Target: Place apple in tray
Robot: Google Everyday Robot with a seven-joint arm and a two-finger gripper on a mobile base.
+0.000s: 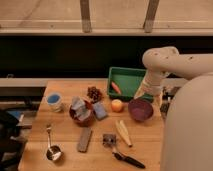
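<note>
Presently: apple point(117, 105) lay just before the green tray point(131, 75), outside it. Gripper point(144, 95) hung at the tray's near right corner, partly open. Advised: approach from above, clasp the apple's middle.

Reads as a robotics test space in an office-type building, not a home kitchen. Shows a plain wooden tabletop point(60, 131) set against a pale ledge point(22, 82) and a dark wall band, with tall glazing and grey metal mullions point(85, 15) at the far side. Carries unrelated props spread singly, not a meal: green tray point(131, 70), apple point(117, 105), purple bowl point(140, 109), blue cup point(54, 101), pinecone point(94, 93), metal ladle point(52, 150), black-handled tool point(127, 159). Includes a white robot arm point(170, 60) reaching in from the right, end effector point(146, 95) well above the table at the tray's near right corner, just beyond the purple bowl.
</note>
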